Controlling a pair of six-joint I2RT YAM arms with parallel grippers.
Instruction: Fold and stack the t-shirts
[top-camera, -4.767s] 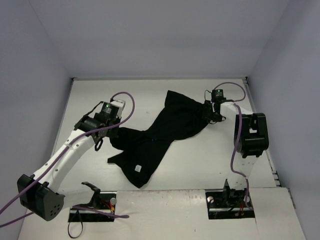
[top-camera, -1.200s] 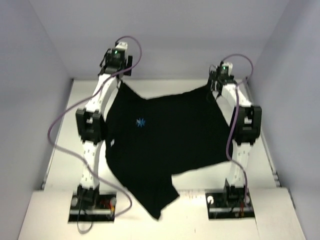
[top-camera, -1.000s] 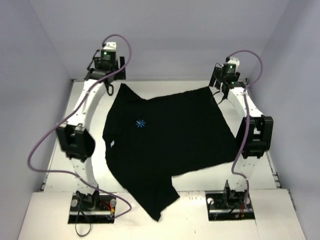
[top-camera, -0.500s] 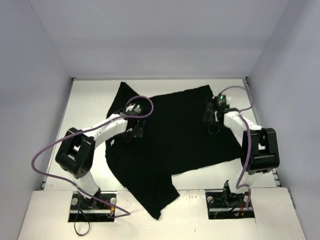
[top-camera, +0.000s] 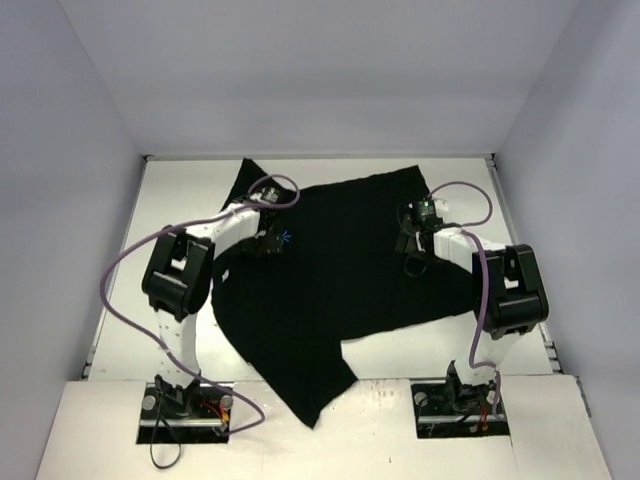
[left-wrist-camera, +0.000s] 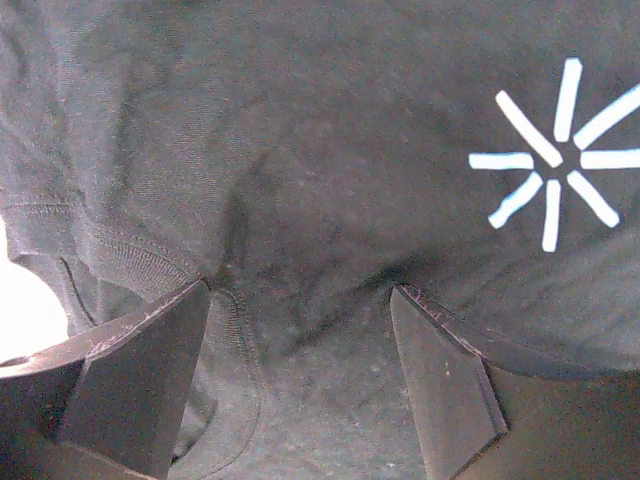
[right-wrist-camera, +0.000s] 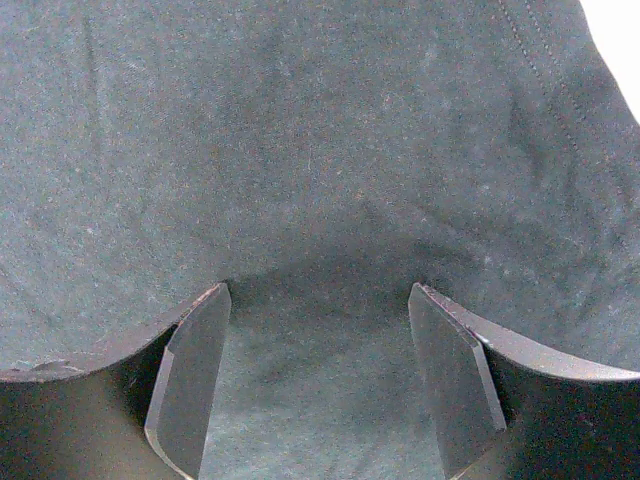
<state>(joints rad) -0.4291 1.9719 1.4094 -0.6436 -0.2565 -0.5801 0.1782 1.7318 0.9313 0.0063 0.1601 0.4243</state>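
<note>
Top external view: noted white worktop (top-camera: 180, 200) as largest item, walled on the far, left and right sides. Found black t-shirt (top-camera: 350, 280) laid open across its middle and far half, mostly flat. Noted one sleeve pointing toward the far-left corner and one long corner trailing to the near edge, ending between the two arm bases. Observed left arm (top-camera: 178, 280) bent sharply at the elbow and reaching inward over the t-shirt's left part. Observed right arm (top-camera: 505, 290) bent likewise, reaching over the right part. Logged a purple cable (top-camera: 130, 265) looped along each arm. Placed left gripper (top-camera: 266, 243) over the t-shirt, just left of the blue mark (top-camera: 285, 237). Placed right gripper (top-camera: 408, 243) over the t-shirt's right side, well apart from the left one.

Left wrist view: recorded left gripper spread wide, nothing pinched. Saw a stitched seam (left-wrist-camera: 150, 262) and shallow creases in the cloth between its tips, with the blue mark up and to the right. Cannot tell whether the tips touch the fabric.

Right wrist view: recorded right gripper likewise spread wide, pinching nothing, low over plain dark cloth. Noted a double line of stitching at upper right and a sliver of bare worktop in the top-right corner. Contact with the cloth not determinable.
</note>
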